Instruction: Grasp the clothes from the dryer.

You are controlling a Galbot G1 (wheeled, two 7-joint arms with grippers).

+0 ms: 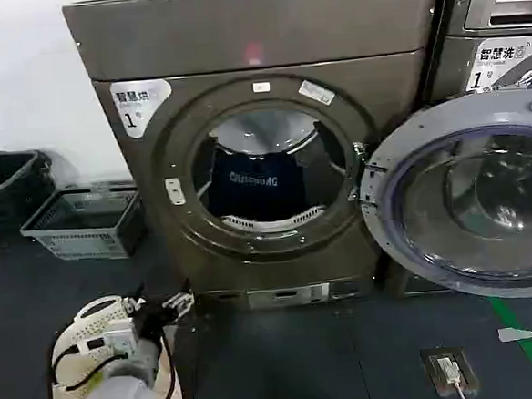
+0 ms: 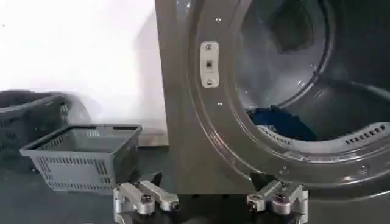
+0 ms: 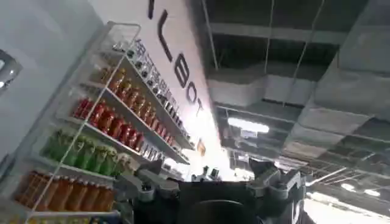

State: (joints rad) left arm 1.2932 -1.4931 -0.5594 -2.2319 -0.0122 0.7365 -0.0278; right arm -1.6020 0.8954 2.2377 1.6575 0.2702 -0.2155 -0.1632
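Note:
The bronze-grey dryer [image 1: 255, 36] stands straight ahead with its round porthole open. The clothes [image 1: 254, 184], a navy garment with pale lettering, lie at the bottom of the drum and show as a blue fold [image 2: 283, 125] in the left wrist view. My left gripper [image 1: 159, 306] is low at the dryer's lower left corner, well short of the porthole. It is open [image 2: 210, 190], fingers [image 2: 146, 196] wide apart with nothing between them. My right gripper [image 3: 210, 179] points up toward a ceiling and is open and empty.
The dryer's door [image 1: 467, 204] hangs swung out to the right. A silver LG machine [image 1: 500, 19] stands behind it. A grey basket [image 1: 85, 221] and a black one [image 1: 5, 186] sit on the floor at left. A floor socket [image 1: 450, 369] lies at lower right.

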